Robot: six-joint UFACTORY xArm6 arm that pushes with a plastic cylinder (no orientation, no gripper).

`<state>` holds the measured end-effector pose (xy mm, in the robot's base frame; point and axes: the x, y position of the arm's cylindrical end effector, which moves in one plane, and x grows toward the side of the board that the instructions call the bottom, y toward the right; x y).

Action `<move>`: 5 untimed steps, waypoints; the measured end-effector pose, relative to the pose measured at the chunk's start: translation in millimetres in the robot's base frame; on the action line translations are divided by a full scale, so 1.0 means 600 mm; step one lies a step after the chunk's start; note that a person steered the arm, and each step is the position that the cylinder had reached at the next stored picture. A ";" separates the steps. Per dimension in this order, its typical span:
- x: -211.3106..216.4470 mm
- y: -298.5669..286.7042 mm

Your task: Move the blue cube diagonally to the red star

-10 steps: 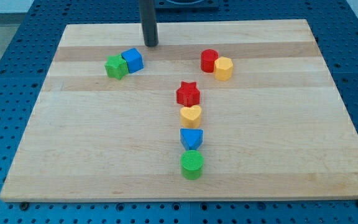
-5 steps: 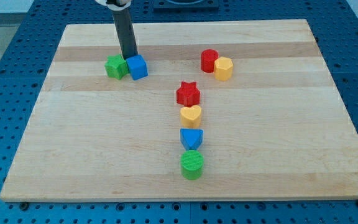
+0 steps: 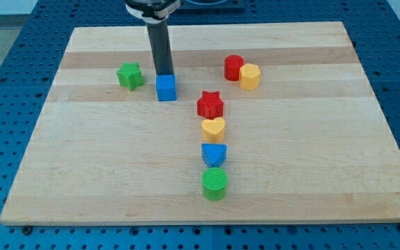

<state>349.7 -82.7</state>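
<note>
So we've got our rod coming down from the view's top, and my tip (image 3: 163,75) sits right at the top edge of the blue cube (image 3: 166,88), touching it or as good as touching, on the side facing the view's top. There are no jaws on this thing at all, just a plain dark rod, so nothing is held or clamped; the tip only rests against the cube's back.

From the tip, the blue cube is directly toward the view's bottom. The red star (image 3: 210,105) is off to the tip's lower right, near the cube but not touching it, with a strip of bare wood between them. The green star (image 3: 130,75) sits to the tip's left at about the same height, clearly apart from both the tip and the cube.

Out to the tip's right and a bit toward the view's top we see a red cylinder (image 3: 234,67) with a yellow block (image 3: 249,76) pressed against its right side; the yellow one looks roughly hexagonal, though we can't swear to it.

Below the red star a column runs toward the view's bottom: a yellow heart (image 3: 213,128) touching the star, then a blue block (image 3: 214,154) of a shape we can't quite pin down, then a green cylinder (image 3: 214,182). All of that is well to the tip's lower right.

Everything sits on the wooden board (image 3: 82,160).
</note>
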 end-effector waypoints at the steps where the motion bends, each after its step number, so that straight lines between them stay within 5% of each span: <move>1: 0.004 0.001; 5: 0.017 0.012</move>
